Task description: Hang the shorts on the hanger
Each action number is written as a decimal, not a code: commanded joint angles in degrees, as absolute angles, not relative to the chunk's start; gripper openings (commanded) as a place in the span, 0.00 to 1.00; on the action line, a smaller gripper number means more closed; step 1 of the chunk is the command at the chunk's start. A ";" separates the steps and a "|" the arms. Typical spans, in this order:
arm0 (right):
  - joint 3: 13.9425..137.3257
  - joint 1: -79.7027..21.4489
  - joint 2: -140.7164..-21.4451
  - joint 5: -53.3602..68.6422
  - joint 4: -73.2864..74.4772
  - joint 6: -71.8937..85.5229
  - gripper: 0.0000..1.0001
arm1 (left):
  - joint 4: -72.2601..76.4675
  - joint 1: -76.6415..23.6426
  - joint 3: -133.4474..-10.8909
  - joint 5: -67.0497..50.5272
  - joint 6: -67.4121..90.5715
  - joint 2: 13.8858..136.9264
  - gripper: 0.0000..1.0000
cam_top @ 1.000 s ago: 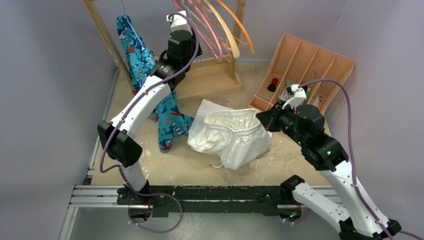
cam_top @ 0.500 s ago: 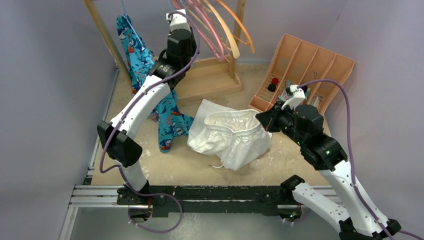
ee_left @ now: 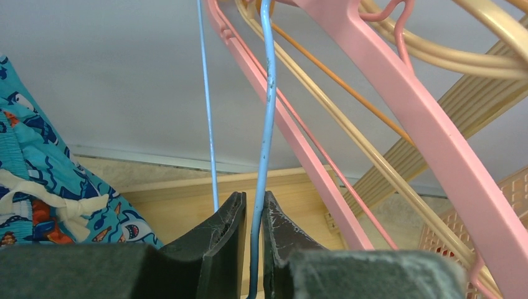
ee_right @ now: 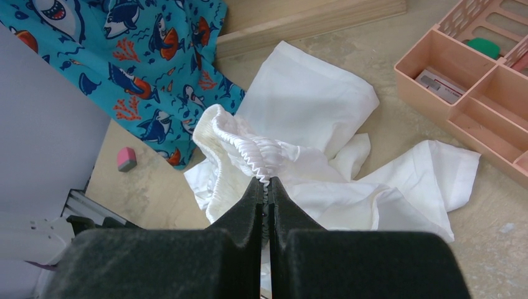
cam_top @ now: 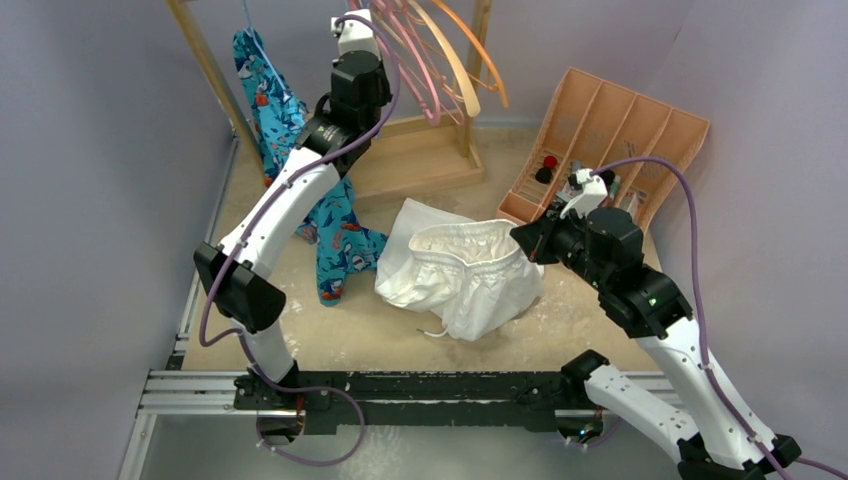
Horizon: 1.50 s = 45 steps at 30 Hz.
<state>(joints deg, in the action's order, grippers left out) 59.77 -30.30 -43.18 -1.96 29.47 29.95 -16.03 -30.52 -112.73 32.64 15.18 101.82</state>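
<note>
The white shorts (cam_top: 460, 275) lie crumpled on the table's middle, waistband up. My right gripper (cam_top: 520, 237) is at their right edge. In the right wrist view it (ee_right: 266, 182) is shut on the gathered waistband of the shorts (ee_right: 299, 99). My left gripper (cam_top: 355, 30) is raised among the hangers on the wooden rack. In the left wrist view the thin light-blue hanger (ee_left: 268, 124) runs down between its fingers, and the gripper (ee_left: 254, 198) is slightly open around that wire. A second thin blue wire stands just left of the fingers.
A blue shark-print garment (cam_top: 275, 110) hangs at the rack's left. Pink hangers (cam_top: 400, 50) and a tan-orange hanger (cam_top: 470, 50) crowd the rail beside my left gripper. The rack's wooden base (cam_top: 420, 160) lies behind the shorts. A peach divided tray (cam_top: 610, 130) stands at back right.
My left gripper's jaws are slightly open around the light-blue hanger wire, and that wrist has edged up toward the rail. The right gripper keeps its hold on the waistband.
</note>
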 commanded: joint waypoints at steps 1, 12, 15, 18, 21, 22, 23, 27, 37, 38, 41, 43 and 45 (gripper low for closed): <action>62.19 -29.97 -43.13 -1.70 26.85 29.00 0.00 | -16.69 -30.67 -114.88 34.16 13.87 102.75 0.18; 61.75 -30.03 -43.04 -0.98 26.74 28.91 0.00 | -15.42 -30.67 -115.08 36.95 12.00 100.45 0.00; 61.51 -30.04 -42.82 -0.48 26.18 29.09 0.00 | -14.24 -30.67 -114.71 36.66 11.95 99.15 0.00; 61.50 -30.05 -42.95 -0.18 26.02 29.09 0.00 | -11.86 -30.67 -112.69 34.78 11.64 97.72 0.00; 62.01 -30.01 -43.28 -0.02 26.14 29.14 0.00 | -9.18 -30.70 -110.14 33.68 10.52 96.21 0.00; 62.17 -30.00 -43.38 0.00 26.24 29.10 0.00 | -8.62 -30.68 -109.63 33.71 10.08 95.91 0.00; 62.37 -30.05 -43.44 0.00 26.36 29.09 0.00 | -8.06 -30.67 -108.96 33.74 9.52 95.59 0.00; 62.00 -30.00 -43.24 0.13 26.15 29.24 0.00 | -6.09 -30.67 -106.63 33.02 8.79 94.13 0.00; 62.80 -30.05 -44.73 -1.44 27.48 30.14 0.00 | -8.31 -30.67 -95.92 23.31 17.71 83.22 0.00; 62.77 -30.06 -44.52 -1.75 27.34 30.15 0.00 | -8.88 -30.67 -94.75 22.67 18.35 82.10 0.00; 62.58 -30.01 -44.15 -2.22 26.84 30.38 0.00 | -11.59 -30.67 -92.38 20.29 19.76 78.83 0.00; 62.51 -29.98 -44.11 -2.20 26.98 30.32 0.00 | -14.94 -30.67 -91.65 18.11 20.12 76.77 0.00; 62.42 -30.06 -44.10 -2.35 27.32 30.32 0.00 | -19.25 -30.67 -91.35 15.81 20.29 74.56 0.00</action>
